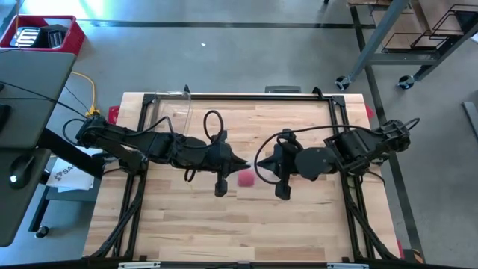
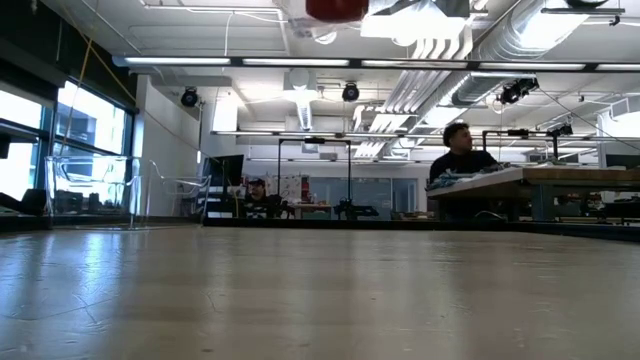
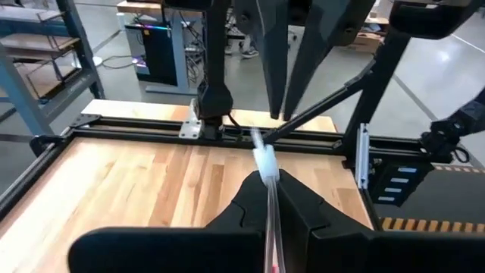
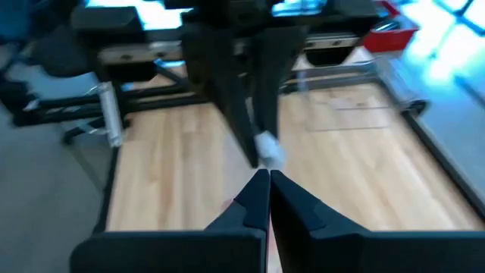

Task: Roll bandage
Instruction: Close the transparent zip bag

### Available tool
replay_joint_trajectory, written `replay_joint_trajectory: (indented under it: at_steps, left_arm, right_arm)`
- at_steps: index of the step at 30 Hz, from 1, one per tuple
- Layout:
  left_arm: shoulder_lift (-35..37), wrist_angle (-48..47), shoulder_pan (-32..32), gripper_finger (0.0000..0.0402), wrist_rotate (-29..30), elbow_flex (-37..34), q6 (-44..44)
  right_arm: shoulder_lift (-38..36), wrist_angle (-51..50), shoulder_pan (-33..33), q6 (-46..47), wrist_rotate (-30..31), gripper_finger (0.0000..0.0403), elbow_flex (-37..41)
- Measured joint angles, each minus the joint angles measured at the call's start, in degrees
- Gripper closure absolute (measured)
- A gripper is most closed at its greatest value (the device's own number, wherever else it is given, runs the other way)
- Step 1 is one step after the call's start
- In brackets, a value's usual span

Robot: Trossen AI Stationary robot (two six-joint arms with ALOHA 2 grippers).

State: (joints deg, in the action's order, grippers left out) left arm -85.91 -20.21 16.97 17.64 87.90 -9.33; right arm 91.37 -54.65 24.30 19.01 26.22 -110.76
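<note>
The bandage (image 1: pixel 245 178) is a small red lump held high over the middle of the wooden table (image 1: pixel 194 224), between the tips of both grippers. The low view shows its underside (image 2: pixel 337 8) at the top edge, well clear of the tabletop. My left gripper (image 1: pixel 240 163) reaches in from the table's left and is shut. My right gripper (image 1: pixel 259 172) reaches in from the right and is shut, tip to tip with the left. A small white piece (image 3: pixel 265 163) juts out beyond the left fingertips; the right wrist view shows this white piece (image 4: pixel 267 148) too. My left gripper pinches a thin pale strip (image 3: pixel 271 216) between its two shut fingers, coming in nearly level from the table's left. The strip's white end sticks out past the tips, and a trace of red (image 3: pixel 270 264) shows farther back. The bandage is lifted clear. My right gripper is shut with a sliver of red (image 4: pixel 267 241) in the seam between its fingers, slanting down from the table's right. Its own fingers hide which part of the bandage it has. The red lump hangs just beside and below the tips, clear of the table.
A rigid clear plastic box (image 1: pixel 173 112) stands at the table's far left; the low view shows the box (image 2: pixel 90 190) as well. A black frame (image 1: pixel 239 97) rims the table. A red bin (image 1: pixel 41 33) sits off the table at far left. People sit in the room beyond.
</note>
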Motion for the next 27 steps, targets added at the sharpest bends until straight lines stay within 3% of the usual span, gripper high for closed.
replay_joint_trajectory:
  at_steps: [4, 9, 12, 16, 21, 27]
  left_arm:
    - [0.00, -2.16, 0.00, 0.0401, -2.14, 1.51, -0.12]
    - [0.02, -5.92, -0.07, 0.0401, -3.64, 2.97, -0.60]
    - [-0.02, -6.23, -0.07, 0.0401, -4.13, 3.30, -0.60]
    - [0.00, -6.35, -0.07, 0.0401, -5.13, 3.32, -0.60]
    - [0.02, -6.40, -0.04, 0.0401, -5.09, 3.32, -0.60]
    - [0.02, -6.23, -0.07, 0.0379, -3.80, 3.32, -1.63]
  right_arm:
    - [0.00, -0.16, -0.92, -1.34, -4.36, 0.0359, 0.00]
    - [0.46, -0.56, -2.03, -1.43, -4.43, 0.0292, 0.00]
    - [1.39, -0.15, -2.91, -1.52, -4.49, 0.0279, 0.00]
    - [2.54, 1.63, -3.80, -3.21, -6.94, 0.0303, 0.00]
    - [3.17, 3.44, -4.11, -3.19, -8.20, 0.0388, 0.00]
    - [3.17, 2.94, -4.43, 0.92, -7.19, 0.0401, 0.00]
